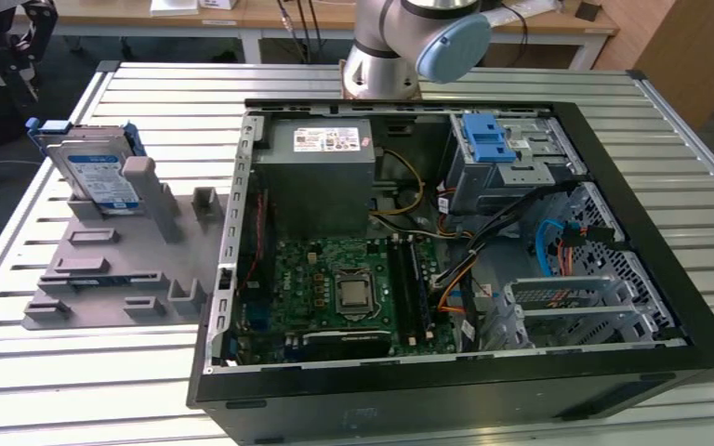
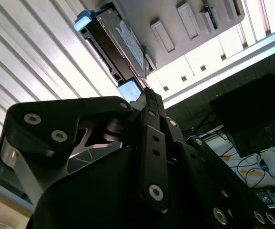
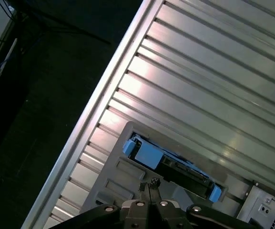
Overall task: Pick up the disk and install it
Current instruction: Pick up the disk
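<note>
- While the disk [image 1: 94, 172] stands on edge in a slot of the grey fixture [image 1: 103, 279] on the slatted table [image 1: 34, 390], at the exterior view's left of the open computer case [image 1: 456, 372], the gripper [image 3: 149, 183] hangs above it, fingers pressed together on nothing.
- A grey post of the fixture covers part of the disk's label, and the disk's lower edge is hidden in the slot.
- In both wrist views the fingertips are apart from the disk; how high above it they hang cannot be told.
- The arm [image 1: 394, 46] is cut off by the far edge of the exterior view.
- In the second wrist view, the gripper's black body hides much of the table.
- Inside the case lie a green motherboard [image 1: 345, 288], a grey power-supply box [image 1: 320, 177] and, far right, a drive bay [image 1: 512, 158] with a blue latch; cables hide the space beside it.
</note>
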You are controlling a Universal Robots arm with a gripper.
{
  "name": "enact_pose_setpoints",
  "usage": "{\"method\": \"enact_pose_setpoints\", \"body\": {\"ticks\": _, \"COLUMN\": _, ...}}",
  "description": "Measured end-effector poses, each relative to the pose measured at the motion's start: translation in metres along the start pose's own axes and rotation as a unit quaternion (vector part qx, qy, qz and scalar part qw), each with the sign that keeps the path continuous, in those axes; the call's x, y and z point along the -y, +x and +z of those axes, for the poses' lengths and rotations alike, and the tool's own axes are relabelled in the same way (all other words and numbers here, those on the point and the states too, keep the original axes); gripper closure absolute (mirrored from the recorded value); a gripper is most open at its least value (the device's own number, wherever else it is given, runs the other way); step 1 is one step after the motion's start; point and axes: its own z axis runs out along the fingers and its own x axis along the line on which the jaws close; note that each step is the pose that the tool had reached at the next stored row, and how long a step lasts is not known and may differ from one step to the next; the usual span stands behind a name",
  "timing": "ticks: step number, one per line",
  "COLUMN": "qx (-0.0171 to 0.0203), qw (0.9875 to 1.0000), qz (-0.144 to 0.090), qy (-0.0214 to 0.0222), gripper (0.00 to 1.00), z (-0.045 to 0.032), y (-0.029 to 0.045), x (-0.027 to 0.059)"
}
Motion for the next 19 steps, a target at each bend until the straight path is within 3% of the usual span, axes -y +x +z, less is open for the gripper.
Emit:
{"method": "enact_pose_setpoints", "body": {"ticks": 10, "qx": -0.0016, "qw": 0.9992, "qz": -0.039, "qy": 0.0005, "gripper": 0.89, "z": 0.0, "y": 0.0001, "x": 0.0}}
{"method": "enact_pose_setpoints", "body": {"ticks": 19, "qx": -0.003, "qw": 0.9972, "qz": -0.075, "qy": 0.0009, "gripper": 0.89, "z": 0.0, "y": 0.0001, "x": -0.0001}}
